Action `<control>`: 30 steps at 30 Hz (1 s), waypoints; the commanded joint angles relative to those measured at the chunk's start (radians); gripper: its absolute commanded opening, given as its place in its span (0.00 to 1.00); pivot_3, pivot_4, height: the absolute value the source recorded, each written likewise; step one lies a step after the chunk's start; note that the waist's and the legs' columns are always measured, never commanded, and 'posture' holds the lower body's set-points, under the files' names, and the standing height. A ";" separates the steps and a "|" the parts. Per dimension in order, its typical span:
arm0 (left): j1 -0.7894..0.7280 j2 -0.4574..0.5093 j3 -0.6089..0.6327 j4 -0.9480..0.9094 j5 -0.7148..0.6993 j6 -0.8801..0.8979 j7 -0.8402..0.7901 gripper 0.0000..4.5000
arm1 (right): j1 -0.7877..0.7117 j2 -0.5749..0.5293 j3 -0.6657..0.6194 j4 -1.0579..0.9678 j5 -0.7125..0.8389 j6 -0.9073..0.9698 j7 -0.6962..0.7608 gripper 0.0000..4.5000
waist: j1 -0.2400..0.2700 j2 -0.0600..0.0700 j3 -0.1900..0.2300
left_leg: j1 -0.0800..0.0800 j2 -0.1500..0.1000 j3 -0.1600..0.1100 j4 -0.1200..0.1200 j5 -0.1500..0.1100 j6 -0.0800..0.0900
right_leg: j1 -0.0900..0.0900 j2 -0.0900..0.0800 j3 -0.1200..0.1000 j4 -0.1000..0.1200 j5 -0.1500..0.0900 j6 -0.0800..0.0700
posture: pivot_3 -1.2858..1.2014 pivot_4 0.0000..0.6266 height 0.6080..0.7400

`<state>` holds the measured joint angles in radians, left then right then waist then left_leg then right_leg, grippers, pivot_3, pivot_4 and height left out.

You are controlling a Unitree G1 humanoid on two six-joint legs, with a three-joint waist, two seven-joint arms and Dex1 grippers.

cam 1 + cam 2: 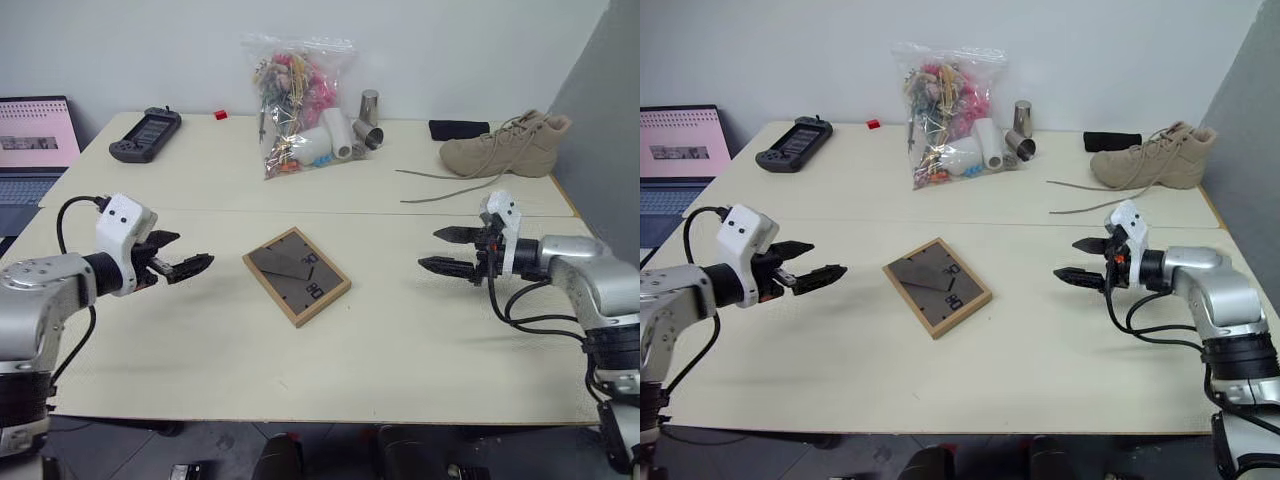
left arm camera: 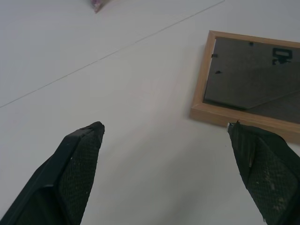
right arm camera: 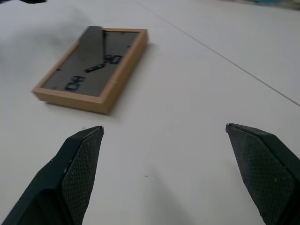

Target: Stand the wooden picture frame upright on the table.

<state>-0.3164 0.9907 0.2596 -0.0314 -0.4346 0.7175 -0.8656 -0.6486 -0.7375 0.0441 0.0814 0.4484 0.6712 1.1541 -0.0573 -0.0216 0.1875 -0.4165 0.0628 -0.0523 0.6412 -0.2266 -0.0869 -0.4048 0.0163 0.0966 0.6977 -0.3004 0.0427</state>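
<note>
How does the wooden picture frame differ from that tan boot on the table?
The wooden picture frame lies flat, back panel up, on the near panel between both grippers; the tan boot sits at the far right edge. The frame is a thin rectangle; the boot is bulky, its laces trailing loose. Both rest untouched on the table.

One wooden picture frame (image 1: pixel 296 275) lies on the one table (image 1: pixel 420 330). Two grippers are in view, the left gripper (image 1: pixel 183 254) and the right gripper (image 1: pixel 441 250). Farther back there is one clear bag (image 1: pixel 296 100) stuffed with small items, one tan boot (image 1: pixel 505 147), one black handheld controller (image 1: pixel 146 134), one small red block (image 1: pixel 220 115), and one laptop (image 1: pixel 33 140) beside the table.
</note>
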 commanded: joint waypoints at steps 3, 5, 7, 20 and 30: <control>0.022 0.021 0.032 -0.048 0.028 -0.022 0.026 1.00 | -0.046 0.010 0.031 -0.009 0.003 0.008 0.034 0.99 | 0.000 0.000 0.000 | 0.000 0.000 0.000 0.000 0.000 0.000 | 0.000 0.000 0.000 0.000 0.000 0.000 | 0.52 0.24 1.00; 0.039 0.016 0.047 -0.066 0.023 -0.016 0.033 1.00 | -0.052 0.015 0.043 -0.007 -0.001 -0.003 0.043 0.99 | 0.000 0.000 0.000 | 0.000 0.000 0.000 0.000 0.000 0.000 | 0.000 0.000 0.000 0.000 0.000 0.000 | 0.52 0.24 1.00; 0.052 0.009 0.058 -0.071 0.025 -0.014 0.052 1.00 | -0.053 0.020 0.059 0.009 -0.019 -0.030 0.046 0.99 | 0.000 0.000 0.000 | 0.000 0.000 0.000 0.000 0.000 0.000 | 0.000 0.000 0.000 0.000 0.000 0.000 | 0.52 0.24 1.00; 0.057 -0.057 0.015 -0.062 0.039 -0.023 0.109 0.67 | -0.140 0.181 0.156 0.260 -0.186 -0.265 0.012 0.63 | 0.000 0.000 0.000 | -0.001 0.000 0.000 0.000 0.000 0.000 | -0.001 0.000 0.000 0.000 0.000 0.000 | 0.52 0.24 1.00; -0.009 -0.213 -0.117 0.021 0.150 -0.137 0.204 0.16 | -0.195 0.354 0.193 0.515 -0.319 -0.452 -0.085 0.08 | 0.000 0.000 0.000 | -0.001 0.000 0.000 0.001 0.000 0.000 | 0.000 0.000 0.000 0.001 0.000 0.000 | 0.52 0.24 1.00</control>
<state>-0.2962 0.7834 0.1539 -0.0145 -0.3096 0.6211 -0.6780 -0.8110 -0.3912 0.2388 0.5880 0.1449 0.2603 1.0818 -0.0571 -0.0216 0.1877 -0.4170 0.0628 -0.0521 0.6422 -0.2266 -0.0871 -0.4053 0.0160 0.0965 0.6987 -0.3000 0.0423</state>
